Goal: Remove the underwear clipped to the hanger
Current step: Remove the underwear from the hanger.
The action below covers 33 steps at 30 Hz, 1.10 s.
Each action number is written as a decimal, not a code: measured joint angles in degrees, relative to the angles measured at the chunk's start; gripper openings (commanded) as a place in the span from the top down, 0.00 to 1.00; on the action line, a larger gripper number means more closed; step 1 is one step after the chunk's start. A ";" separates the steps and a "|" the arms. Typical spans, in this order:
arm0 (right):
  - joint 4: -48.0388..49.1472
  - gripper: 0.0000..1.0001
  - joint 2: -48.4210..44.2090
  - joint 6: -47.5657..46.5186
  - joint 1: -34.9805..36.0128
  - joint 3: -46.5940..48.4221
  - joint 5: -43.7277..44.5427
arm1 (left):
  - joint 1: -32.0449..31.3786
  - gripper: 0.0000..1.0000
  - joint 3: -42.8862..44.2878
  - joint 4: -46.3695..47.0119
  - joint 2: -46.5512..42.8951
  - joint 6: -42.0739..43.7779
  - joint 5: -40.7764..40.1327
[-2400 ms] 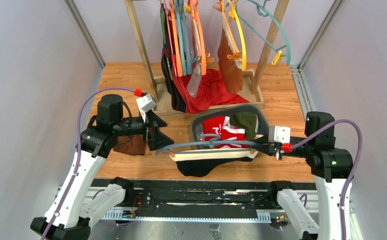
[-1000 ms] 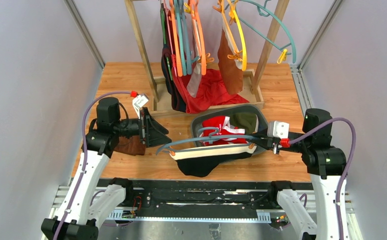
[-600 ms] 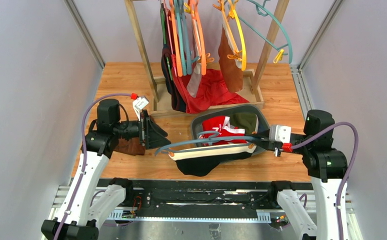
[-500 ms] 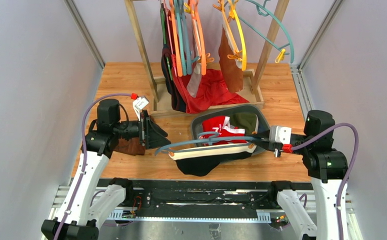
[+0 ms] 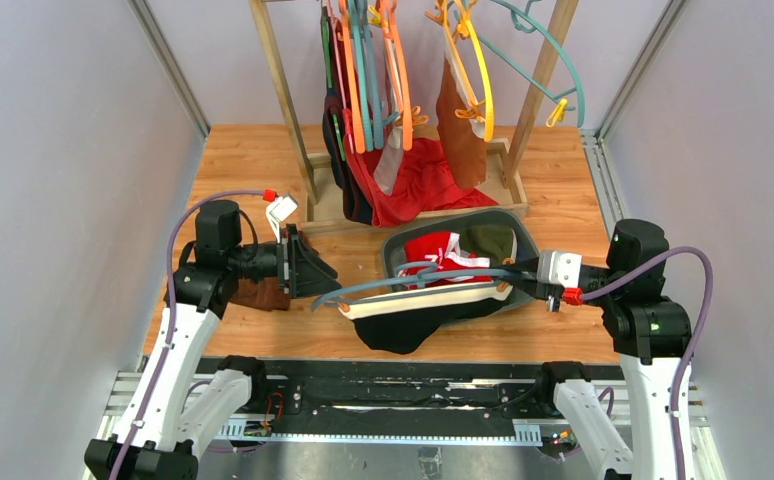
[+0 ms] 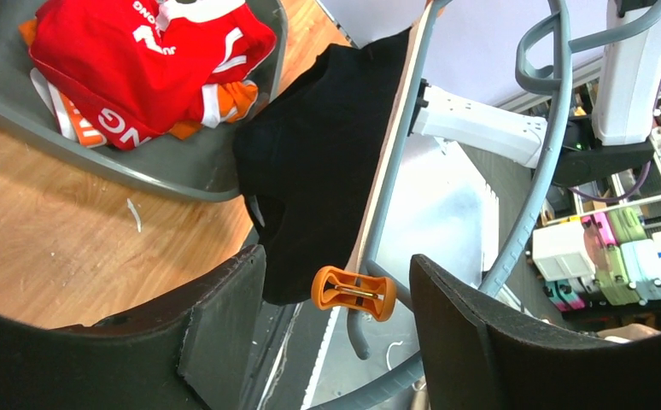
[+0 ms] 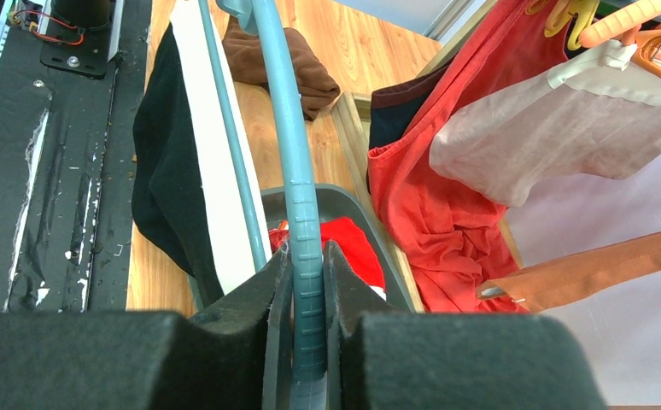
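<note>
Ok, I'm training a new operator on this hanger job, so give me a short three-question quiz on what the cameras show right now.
1. True or false: the right hand is shut on the teal plastic hanger.
2. What sits between the fingers of the open left hand? A) a small orange plastic clip B) a brown folded cloth C) nothing
3. Fill in: the red briefs with white trim lie in the grey plastic ____.
Key: 1 true; 2 A; 3 tub.
</note>
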 measured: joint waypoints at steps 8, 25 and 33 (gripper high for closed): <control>0.87 0.99 -0.02 0.72 0.00 -0.11 0.02 | 0.00 0.44 -0.04 0.66 0.00 -0.74 0.39; 4.33 1.00 0.42 2.32 0.00 -1.29 1.01 | 0.07 0.72 -0.02 1.40 1.38 -0.98 0.55; 6.34 0.99 0.96 3.67 0.00 -2.16 1.11 | 0.13 0.61 0.96 1.25 2.14 -0.55 0.26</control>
